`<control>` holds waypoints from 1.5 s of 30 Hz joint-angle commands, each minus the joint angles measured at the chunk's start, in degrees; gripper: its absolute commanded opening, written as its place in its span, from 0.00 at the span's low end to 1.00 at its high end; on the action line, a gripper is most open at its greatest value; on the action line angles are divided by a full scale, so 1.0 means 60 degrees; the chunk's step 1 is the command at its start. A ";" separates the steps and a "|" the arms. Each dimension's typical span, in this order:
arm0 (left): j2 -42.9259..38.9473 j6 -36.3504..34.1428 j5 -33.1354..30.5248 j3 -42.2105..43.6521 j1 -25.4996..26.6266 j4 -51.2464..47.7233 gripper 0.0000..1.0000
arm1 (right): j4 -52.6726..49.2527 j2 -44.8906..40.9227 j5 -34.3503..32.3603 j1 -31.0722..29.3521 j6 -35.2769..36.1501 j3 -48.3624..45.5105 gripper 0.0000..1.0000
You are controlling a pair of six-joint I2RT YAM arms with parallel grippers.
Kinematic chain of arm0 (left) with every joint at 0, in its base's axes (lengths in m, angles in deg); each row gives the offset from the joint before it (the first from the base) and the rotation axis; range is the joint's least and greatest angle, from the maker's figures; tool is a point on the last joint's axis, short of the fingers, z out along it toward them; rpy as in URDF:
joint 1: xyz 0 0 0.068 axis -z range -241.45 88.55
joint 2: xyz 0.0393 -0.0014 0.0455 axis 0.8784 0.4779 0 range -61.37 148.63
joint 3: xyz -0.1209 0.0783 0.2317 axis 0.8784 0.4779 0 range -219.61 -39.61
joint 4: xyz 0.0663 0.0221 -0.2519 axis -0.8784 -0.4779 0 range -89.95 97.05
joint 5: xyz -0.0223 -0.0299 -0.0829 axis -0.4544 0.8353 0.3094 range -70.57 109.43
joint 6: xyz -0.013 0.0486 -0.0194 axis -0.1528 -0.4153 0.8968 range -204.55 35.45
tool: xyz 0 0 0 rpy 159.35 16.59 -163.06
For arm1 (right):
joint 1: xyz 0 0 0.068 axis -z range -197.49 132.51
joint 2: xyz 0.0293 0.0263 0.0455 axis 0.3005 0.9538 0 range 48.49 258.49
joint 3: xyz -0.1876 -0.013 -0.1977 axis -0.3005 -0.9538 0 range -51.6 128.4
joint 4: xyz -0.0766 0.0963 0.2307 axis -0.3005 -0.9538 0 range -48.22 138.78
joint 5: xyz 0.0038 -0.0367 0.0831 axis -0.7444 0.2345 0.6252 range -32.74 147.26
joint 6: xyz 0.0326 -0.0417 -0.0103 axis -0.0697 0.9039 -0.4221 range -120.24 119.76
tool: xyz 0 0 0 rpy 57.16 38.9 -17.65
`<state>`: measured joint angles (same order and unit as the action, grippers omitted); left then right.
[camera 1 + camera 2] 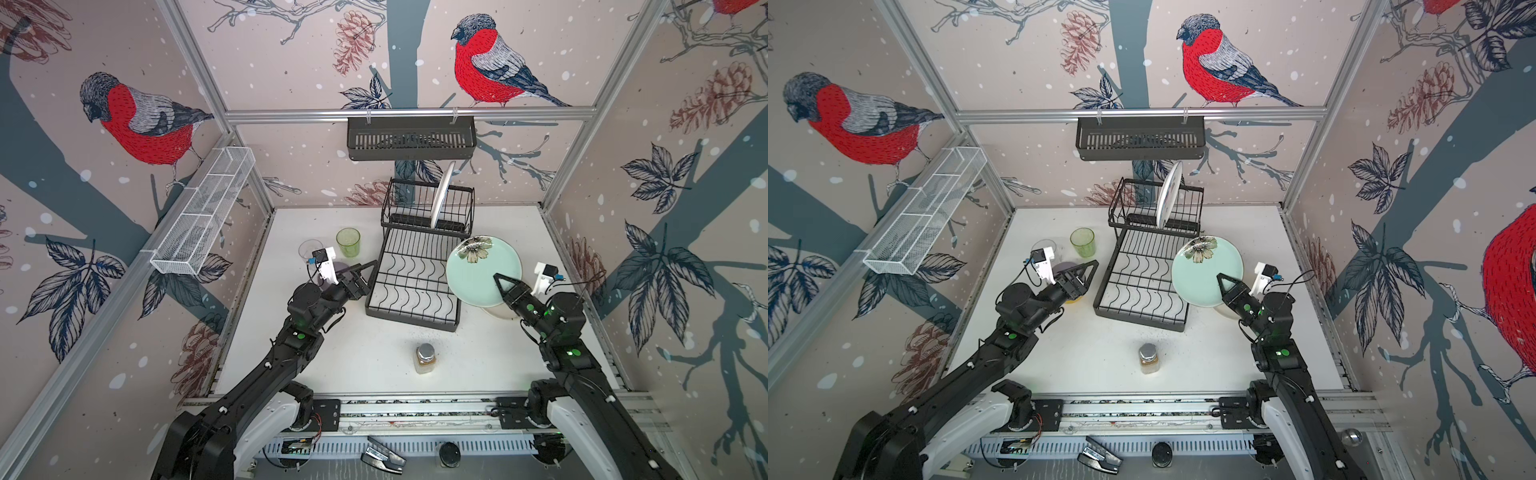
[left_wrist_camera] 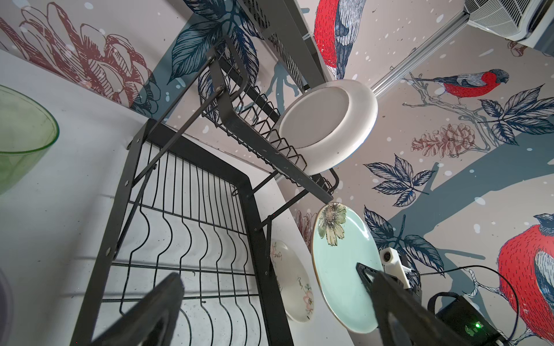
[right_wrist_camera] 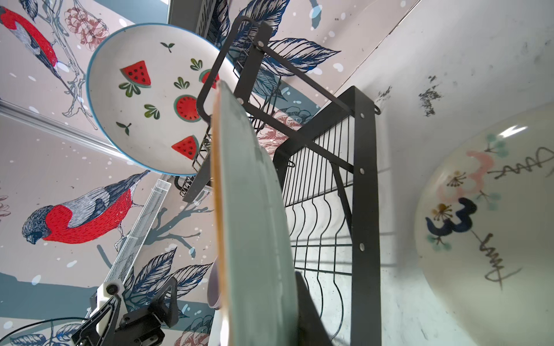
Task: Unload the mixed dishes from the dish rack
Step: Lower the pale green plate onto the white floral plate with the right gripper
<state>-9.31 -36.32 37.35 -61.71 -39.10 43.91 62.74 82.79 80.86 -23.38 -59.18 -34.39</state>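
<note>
Tabletop [image 1: 353, 353]: green plate [image 1: 478, 274] mostly covers white plate [image 1: 496, 312].

White plate [image 2: 326, 125] upright in dish rack [image 2: 124, 185] slot.

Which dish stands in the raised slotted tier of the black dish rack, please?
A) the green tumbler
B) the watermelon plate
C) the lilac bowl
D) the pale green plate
B: the watermelon plate stands on edge in the raised tier of the dish rack, while the right gripper is shut on the pale green plate beside the rack and the green tumbler stands on the table.
</note>
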 commanded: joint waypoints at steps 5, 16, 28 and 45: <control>-0.0002 0.0048 0.0040 -0.0021 -0.0004 0.0316 0.97 | 0.0661 -0.0231 0.0425 0.0471 -0.0207 -0.0056 0.00; -0.0004 0.0063 0.0029 -0.0020 -0.0004 0.0280 0.97 | 0.0473 -0.0350 0.0814 0.1319 -0.0193 -0.0214 0.00; 0.0040 0.0077 0.0030 -0.0007 0.0000 0.0324 0.98 | 0.0227 -0.0423 0.1142 0.2414 -0.0031 -0.0567 0.00; 0.0044 0.0063 0.0010 -0.0007 -0.0004 0.0320 0.98 | 0.0149 0.0304 0.1300 0.3767 0.0226 -0.1238 0.00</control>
<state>-8.81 -35.84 37.35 -61.69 -39.10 43.96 57.93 83.82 87.19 -1.52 -58.53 -41.64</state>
